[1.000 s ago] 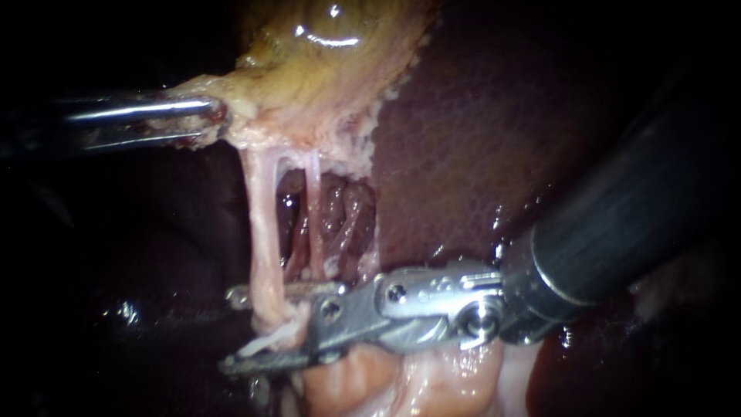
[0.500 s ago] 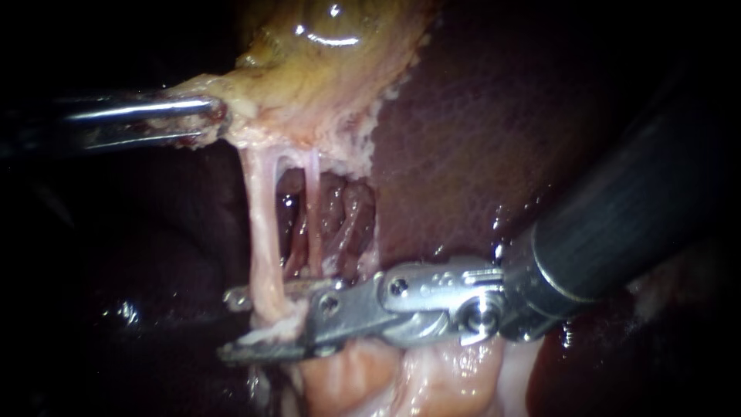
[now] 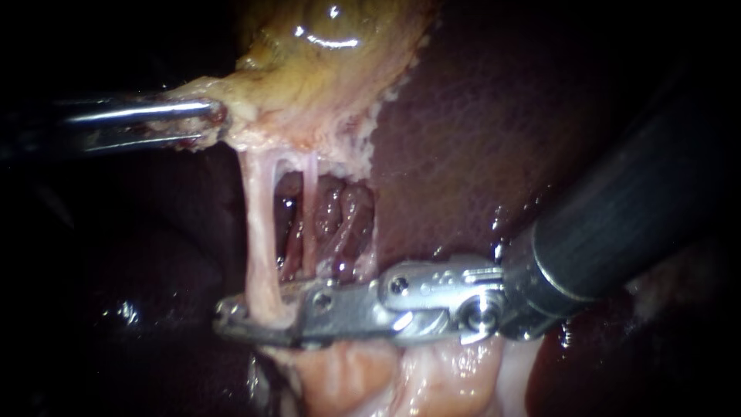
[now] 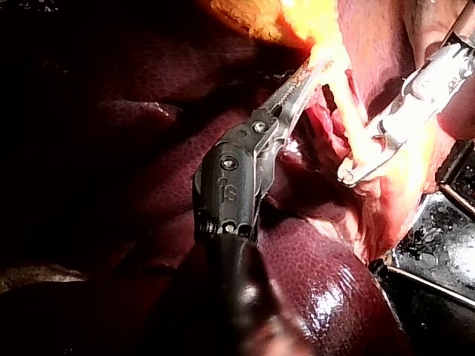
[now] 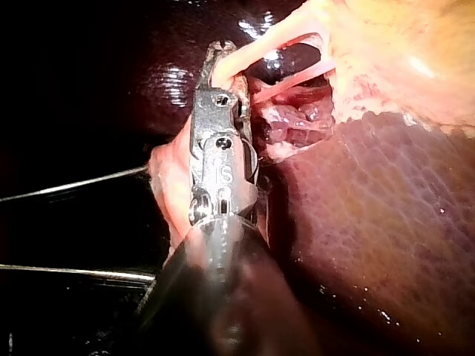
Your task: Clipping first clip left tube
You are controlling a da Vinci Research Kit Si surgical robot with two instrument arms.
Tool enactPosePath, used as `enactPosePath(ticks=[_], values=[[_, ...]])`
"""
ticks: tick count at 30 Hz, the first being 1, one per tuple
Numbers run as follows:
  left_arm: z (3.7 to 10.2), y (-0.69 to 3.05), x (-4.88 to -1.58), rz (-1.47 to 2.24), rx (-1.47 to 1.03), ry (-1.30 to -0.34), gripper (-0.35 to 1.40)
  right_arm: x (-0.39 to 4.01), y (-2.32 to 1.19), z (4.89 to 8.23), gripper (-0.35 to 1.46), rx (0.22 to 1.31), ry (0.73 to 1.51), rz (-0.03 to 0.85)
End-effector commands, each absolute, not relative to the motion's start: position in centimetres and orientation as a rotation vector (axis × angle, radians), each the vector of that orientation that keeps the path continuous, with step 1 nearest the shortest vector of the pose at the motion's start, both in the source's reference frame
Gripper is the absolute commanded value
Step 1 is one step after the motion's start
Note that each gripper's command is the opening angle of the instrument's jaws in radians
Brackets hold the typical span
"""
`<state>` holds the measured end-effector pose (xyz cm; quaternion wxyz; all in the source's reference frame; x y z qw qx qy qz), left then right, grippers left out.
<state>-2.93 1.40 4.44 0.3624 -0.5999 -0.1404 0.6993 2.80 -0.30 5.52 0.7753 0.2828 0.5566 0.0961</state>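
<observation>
Right tool [image 3: 231, 318] clamps left tube [image 3: 259, 232] — two tubes [image 3: 309, 216] total.

left instrument [image 3: 204, 120]: level from left, clamped on gallbladder [image 3: 324, 69] | right instrument [image 3: 239, 320]: from right, closed on left tube [image 3: 261, 232]

The right instrument [image 3: 234, 322] has a thick black shaft, a silvery wrist studded with small round screws, and slim jaws. The left instrument [image 3: 210, 121] has long, narrow, shiny steel jaws.

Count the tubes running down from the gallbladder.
2. The thick left tube is clamped by the right instrument. The thin right tube hangs just beside it, outside those jaws. More may hide behind.
</observation>
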Motion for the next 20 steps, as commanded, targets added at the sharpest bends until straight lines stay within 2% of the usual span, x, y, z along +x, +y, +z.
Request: enactPosePath(ticks=[1,3,20], values=[[4.44,1.40,-2.93,1.801,-1.545,-0.362,-0.35,2.81,-0.30,5.52,-0.27,0.613,1.205,0.207],[4.44,1.40,-2.93,1.801,-1.545,-0.362,-0.35,2.81,-0.30,5.52,-0.35,0.625,1.203,0.214],[4.44,1.42,-2.93,1.800,-1.544,-0.363,-0.35,2.80,-0.29,5.52,-0.35,0.639,1.174,0.213]])
